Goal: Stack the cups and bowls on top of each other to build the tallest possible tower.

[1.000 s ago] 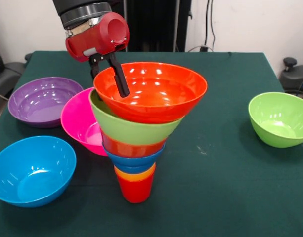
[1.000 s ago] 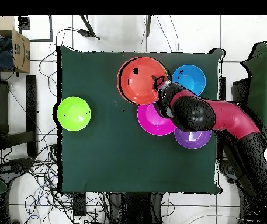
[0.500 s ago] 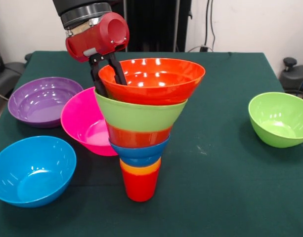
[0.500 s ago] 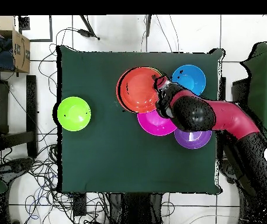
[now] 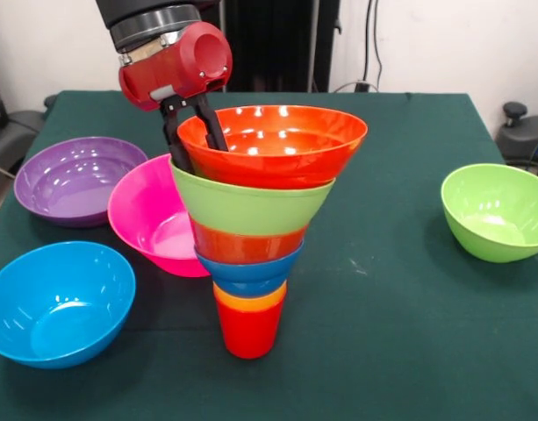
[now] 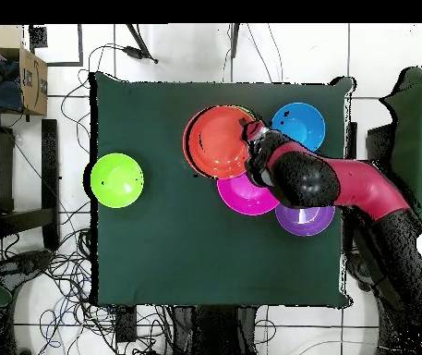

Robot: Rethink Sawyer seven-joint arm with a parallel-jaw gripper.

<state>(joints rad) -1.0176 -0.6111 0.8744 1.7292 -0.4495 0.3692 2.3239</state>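
Six nested pieces form the tower [image 5: 251,237], standing upright mid-table, red cup [image 5: 247,331] lowest, widening upward. The gripper [image 5: 191,132] is open astride the top orange-red bowl's [image 5: 273,145] rim, one finger inside, one outside, beside the pink bowl [image 5: 150,219].

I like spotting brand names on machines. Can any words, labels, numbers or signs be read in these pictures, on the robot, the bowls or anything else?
No text can be read in either view.
The red wrist housing above the gripper: no lettering visible.
The tower and the loose bowls, such as the lime green bowl: plain, no print.
The cardboard box off the table's corner: any marking is too small to read.
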